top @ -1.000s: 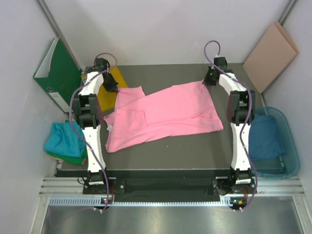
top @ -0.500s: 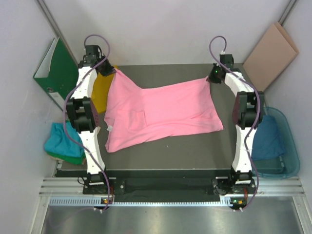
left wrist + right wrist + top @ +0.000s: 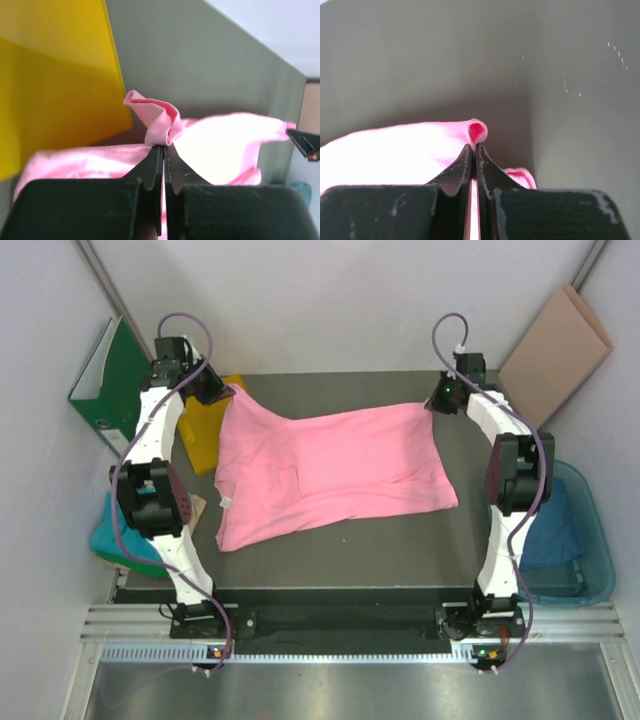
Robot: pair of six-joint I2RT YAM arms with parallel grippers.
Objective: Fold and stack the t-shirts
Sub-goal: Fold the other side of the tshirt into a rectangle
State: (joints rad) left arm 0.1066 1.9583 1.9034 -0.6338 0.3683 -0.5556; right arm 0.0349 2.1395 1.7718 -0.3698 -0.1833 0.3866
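Note:
A bright pink t-shirt [image 3: 330,470] lies spread over the dark table, its far edge lifted at both corners. My left gripper [image 3: 226,395] is shut on its far-left corner, a pinched fold of pink cloth [image 3: 161,121] poking out past the fingertips. My right gripper [image 3: 432,403] is shut on the far-right corner, where a small loop of pink cloth [image 3: 476,132] sticks out between the tips. A teal and green t-shirt pile [image 3: 125,540] sits off the table's left side. A dark blue t-shirt [image 3: 548,522] lies in the bin at right.
A yellow square sheet [image 3: 200,430] lies under the left arm at the far-left of the table [image 3: 380,550]. A green binder [image 3: 115,385] leans on the left wall. A brown board [image 3: 555,340] leans at the far right. The clear blue bin [image 3: 592,540] stands right.
Both grippers have moved up with the pink corners, the left one higher. The far edge of the shirt is now stretched wider and the left side unfolded.

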